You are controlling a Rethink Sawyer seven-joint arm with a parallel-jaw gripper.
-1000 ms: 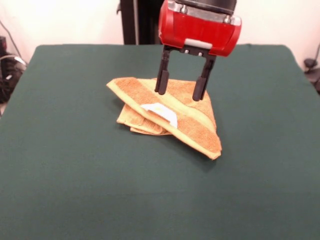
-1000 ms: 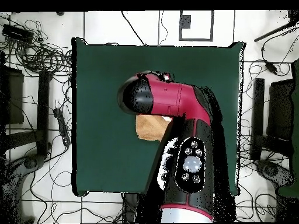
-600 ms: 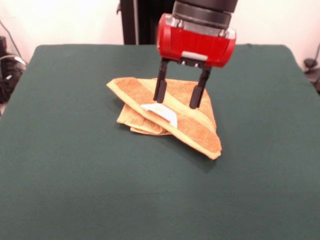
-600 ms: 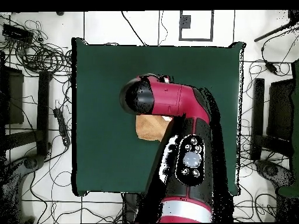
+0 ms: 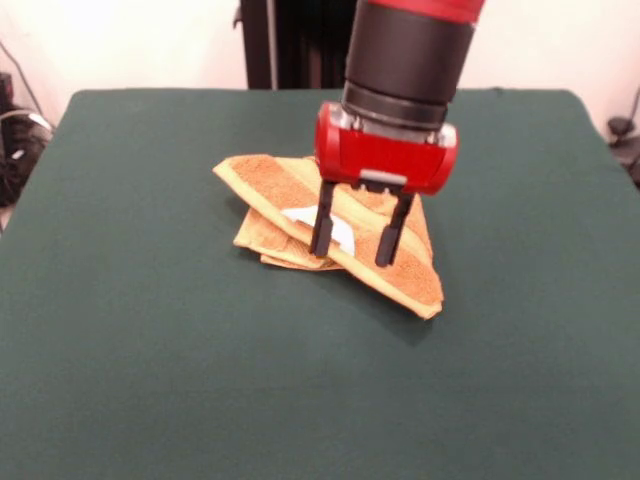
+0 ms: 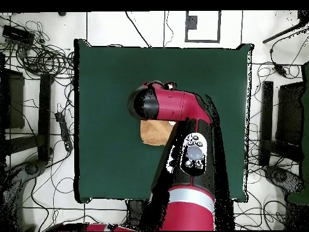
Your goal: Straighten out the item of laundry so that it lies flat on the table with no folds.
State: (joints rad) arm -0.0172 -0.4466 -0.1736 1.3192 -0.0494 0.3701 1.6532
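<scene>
The item of laundry (image 5: 268, 182) is an orange-tan towel, folded into a rough triangle near the middle of the dark green table (image 5: 150, 350). A paler band runs along its upper fold, and a white label (image 5: 343, 233) shows between my fingers. My gripper (image 5: 354, 247) is open and well above the towel's near fold. Its right finger (image 5: 322, 230) is beside the label and its left finger (image 5: 389, 242) is over the band. In the overhead view the arm (image 6: 181, 115) hides the gripper and most of the towel (image 6: 152, 133).
Green cloth of the table (image 6: 102, 90) surrounds the towel on every side. A black post (image 5: 270, 45) stands behind the far edge. Tangled cables (image 6: 36, 60) and dark equipment lie on the floor around the table.
The gripper has come down and toward the towel's near fold, staying open. Its fingertips moved from above the far part to the label and band. The towel has not shifted.
</scene>
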